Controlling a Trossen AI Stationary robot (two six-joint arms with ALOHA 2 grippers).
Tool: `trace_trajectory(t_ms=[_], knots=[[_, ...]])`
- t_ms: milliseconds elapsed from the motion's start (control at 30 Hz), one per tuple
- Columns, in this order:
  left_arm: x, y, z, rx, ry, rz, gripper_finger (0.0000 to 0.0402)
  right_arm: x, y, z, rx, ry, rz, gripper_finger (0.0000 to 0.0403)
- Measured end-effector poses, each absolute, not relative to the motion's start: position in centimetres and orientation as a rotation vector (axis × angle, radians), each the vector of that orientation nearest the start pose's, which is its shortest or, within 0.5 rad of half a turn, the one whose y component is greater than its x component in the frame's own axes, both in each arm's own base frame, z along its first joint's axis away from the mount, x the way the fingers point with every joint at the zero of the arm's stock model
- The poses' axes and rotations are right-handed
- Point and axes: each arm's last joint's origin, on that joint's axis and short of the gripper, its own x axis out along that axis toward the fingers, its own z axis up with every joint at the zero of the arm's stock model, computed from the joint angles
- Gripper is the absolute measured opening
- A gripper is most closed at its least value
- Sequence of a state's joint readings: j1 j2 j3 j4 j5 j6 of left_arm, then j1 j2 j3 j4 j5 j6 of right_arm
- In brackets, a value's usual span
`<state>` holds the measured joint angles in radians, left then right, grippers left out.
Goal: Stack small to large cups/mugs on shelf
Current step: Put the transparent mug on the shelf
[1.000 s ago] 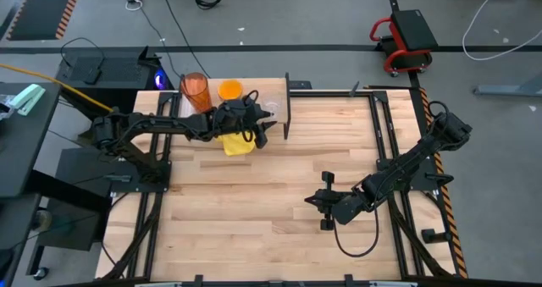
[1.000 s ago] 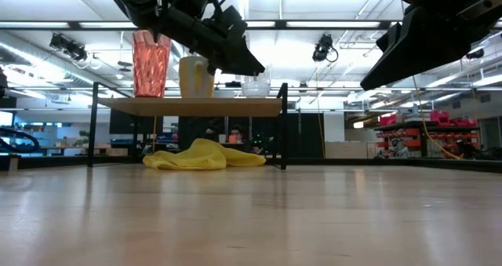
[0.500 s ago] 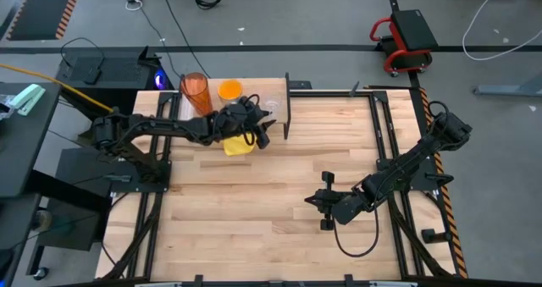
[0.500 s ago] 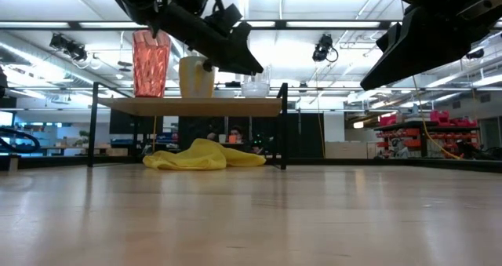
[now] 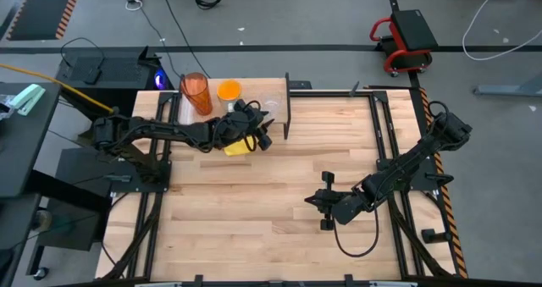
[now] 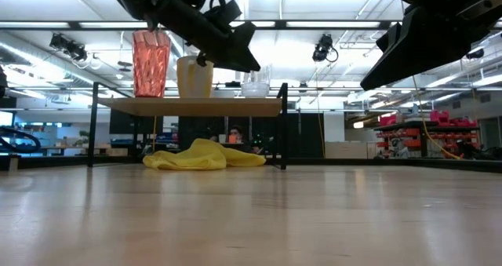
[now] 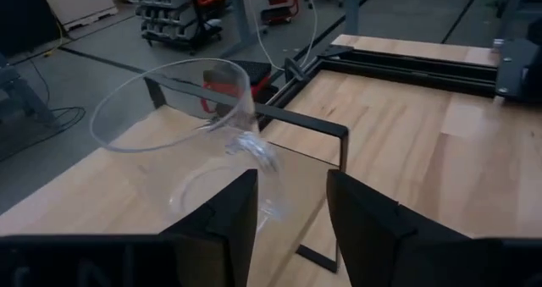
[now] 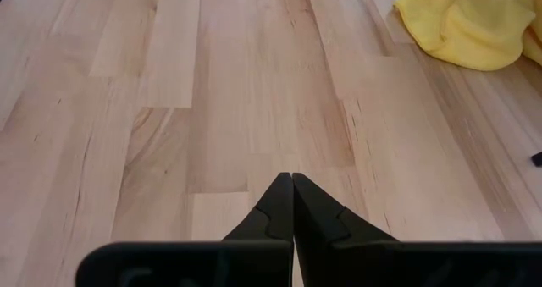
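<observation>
Behind the bench (image 5: pixel 279 194) is a grey workshop floor with cables. On the far left part of the bench stands the shelf (image 6: pixel 196 106), and all three vessels are on it in one row: the tumbler (image 5: pixel 196 92) at the left, the mug (image 5: pixel 229 91) in the middle, the clear cup (image 7: pixel 182 147) at the right end. A yellow cloth (image 6: pixel 202 156) lies on the bench under the shelf.

The left hand (image 7: pixel 288 215) is just near the clear cup, with its fingers apart and nothing between them; the cup stands free on the shelf board. The right hand (image 8: pixel 292 204) is clenched on nothing and waits over the near right part of the bench, well apart from the shelf.

I judge the task is almost done or done: the row goes from large to small, each vessel upright. If nesting is wanted, this is not yet started.
</observation>
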<state>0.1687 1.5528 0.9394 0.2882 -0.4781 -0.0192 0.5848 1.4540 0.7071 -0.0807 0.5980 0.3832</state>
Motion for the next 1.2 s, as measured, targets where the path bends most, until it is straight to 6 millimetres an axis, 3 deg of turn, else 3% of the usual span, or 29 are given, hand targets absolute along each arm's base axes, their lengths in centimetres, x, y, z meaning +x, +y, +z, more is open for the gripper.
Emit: trace_trajectory(t_ms=[267,733,1200], knots=[[33.2,6.1,24.6,0.035,0.309,0.721,0.0152,23.6,13.7,17.6,-0.090,0.666,-0.142,0.0005],[33.4,4.2,24.6,0.027,0.296,0.709,0.0152,23.6,13.6,17.6,-0.087,0.666,-0.144,0.0005],[33.5,0.5,24.7,0.080,0.289,0.713,0.0151,23.6,13.6,17.6,-0.084,0.667,-0.145,0.0005]])
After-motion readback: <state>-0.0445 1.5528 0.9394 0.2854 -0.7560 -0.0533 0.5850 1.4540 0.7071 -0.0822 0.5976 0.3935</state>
